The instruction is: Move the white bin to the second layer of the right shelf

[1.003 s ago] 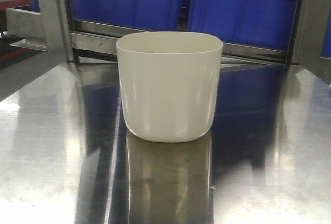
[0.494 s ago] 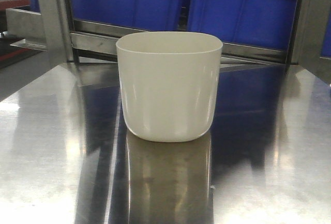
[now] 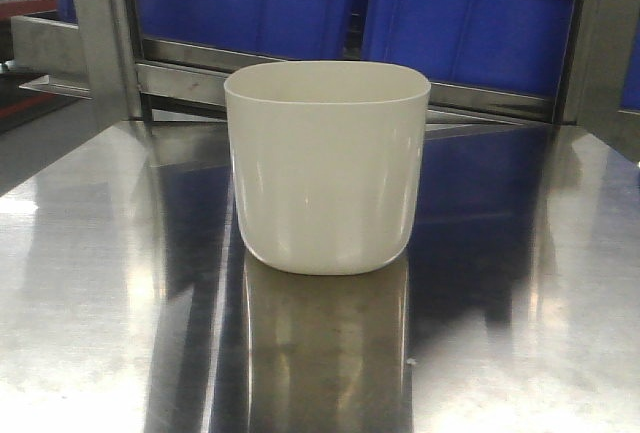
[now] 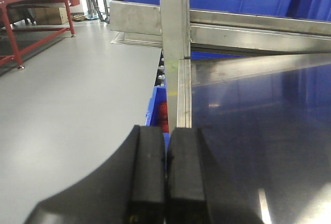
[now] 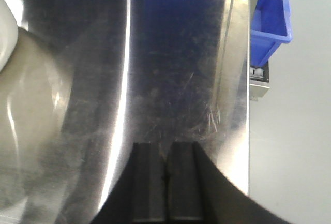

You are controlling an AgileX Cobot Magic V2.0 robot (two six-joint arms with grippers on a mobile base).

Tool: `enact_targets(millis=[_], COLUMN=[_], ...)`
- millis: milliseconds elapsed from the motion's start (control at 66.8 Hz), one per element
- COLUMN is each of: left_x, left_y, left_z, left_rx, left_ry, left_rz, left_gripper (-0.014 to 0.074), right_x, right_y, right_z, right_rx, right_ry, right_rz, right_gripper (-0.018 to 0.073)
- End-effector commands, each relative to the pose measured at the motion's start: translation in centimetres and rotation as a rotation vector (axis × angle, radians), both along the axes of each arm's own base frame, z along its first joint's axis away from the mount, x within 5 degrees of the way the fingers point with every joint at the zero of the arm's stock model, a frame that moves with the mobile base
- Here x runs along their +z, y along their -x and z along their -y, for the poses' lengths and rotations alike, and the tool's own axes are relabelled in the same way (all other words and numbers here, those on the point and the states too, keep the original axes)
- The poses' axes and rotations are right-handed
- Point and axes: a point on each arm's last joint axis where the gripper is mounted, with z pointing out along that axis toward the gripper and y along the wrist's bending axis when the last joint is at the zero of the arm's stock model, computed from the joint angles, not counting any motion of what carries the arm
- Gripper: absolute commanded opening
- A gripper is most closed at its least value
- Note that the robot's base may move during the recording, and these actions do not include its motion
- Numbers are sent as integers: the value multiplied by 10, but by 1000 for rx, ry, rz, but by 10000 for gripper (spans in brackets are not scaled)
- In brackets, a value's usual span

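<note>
The white bin (image 3: 327, 166) stands upright in the middle of the steel tabletop (image 3: 90, 283), empty and untouched. In the right wrist view only a sliver of the white bin (image 5: 7, 27) shows at the left edge, well left of my right gripper (image 5: 165, 149), which is shut over the tabletop with nothing in it. My left gripper (image 4: 166, 131) is shut and empty, hovering at the table's left edge (image 4: 183, 97); the bin is out of that view. The right shelf second layer is not in view.
Large blue crates (image 3: 470, 13) sit on a steel rack rail (image 3: 200, 78) behind the table. A steel upright post (image 4: 175, 17) stands at the table's left corner. Another blue crate (image 5: 269, 19) sits below the table's right edge. A red-framed bench (image 4: 31, 6) stands across the grey floor.
</note>
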Motion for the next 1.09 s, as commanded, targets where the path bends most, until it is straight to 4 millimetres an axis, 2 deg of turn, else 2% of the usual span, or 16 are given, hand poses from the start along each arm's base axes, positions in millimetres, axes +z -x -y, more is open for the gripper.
enact_targets(millis=[0, 135, 210, 255, 359, 389, 494, 569, 719, 794, 928, 1078], left_x=[-4, -4, -4, -4, -4, -4, -4, -4, -4, -4, -4, -4], left_y=[0, 0, 0, 0, 0, 0, 0, 0, 0, 0, 0, 0], left_z=[0, 0, 0, 0, 0, 0, 0, 0, 0, 0, 0, 0], left_rx=[-5, -5, -5, -5, -5, -5, -5, -5, -5, -5, -5, -5], left_ry=[10, 10, 10, 10, 10, 10, 10, 10, 10, 10, 10, 10], left_rz=[60, 60, 60, 60, 60, 60, 60, 60, 60, 60, 60, 60], left_gripper=[85, 85, 85, 85, 85, 85, 85, 85, 85, 85, 85, 85], right_x=[22, 36, 40, 44, 55, 58, 72, 75, 80, 84, 98, 112], right_y=[-14, -29, -38, -44, -59, -63, -76, -83, -103, -111, -129, -144], right_z=[1, -1, -2, -4, -14, -18, -35, -48, -71, -80, -97, -124], right_rx=[-2, 25, 49, 58, 53, 48, 87, 113, -6, -63, -116, -60], right_ry=[11, 16, 29, 35, -35, -61, -103, -106, -181, -155, -103, -101], right_rz=[69, -4, -62, -83, -104, -110, -131, -194, -372, -443, -474, -456], right_gripper=[60, 69, 146, 222, 373, 391, 394, 394, 394, 394, 394, 394])
